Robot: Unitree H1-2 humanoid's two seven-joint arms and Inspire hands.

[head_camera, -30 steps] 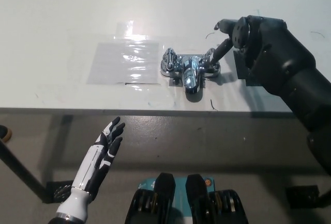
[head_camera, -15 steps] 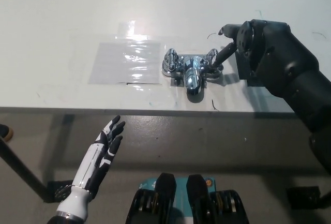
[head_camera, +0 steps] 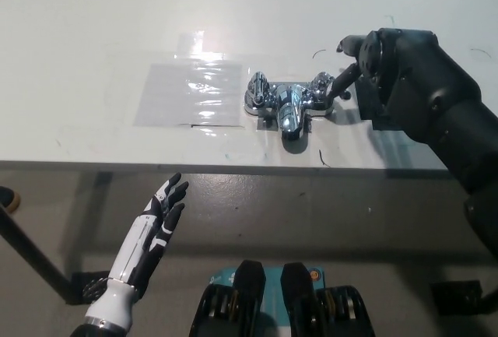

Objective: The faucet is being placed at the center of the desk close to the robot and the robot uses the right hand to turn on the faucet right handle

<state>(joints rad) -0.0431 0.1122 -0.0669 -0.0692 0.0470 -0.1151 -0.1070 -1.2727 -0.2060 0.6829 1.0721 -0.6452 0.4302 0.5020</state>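
Faucet [head_camera: 286,103] sits mid desk [head_camera: 85,49], near edge. Your right hand [head_camera: 389,72] is at its 3 o'clock, fingers apart, one touching the right handle [head_camera: 321,88]. Left hand [head_camera: 159,224] rests at 7 o'clock, fingers spread.

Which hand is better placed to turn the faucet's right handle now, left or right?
Right. The black right hand is over the desk at the right handle of the faucet, while the white left hand hangs open below the desk edge, away from it.
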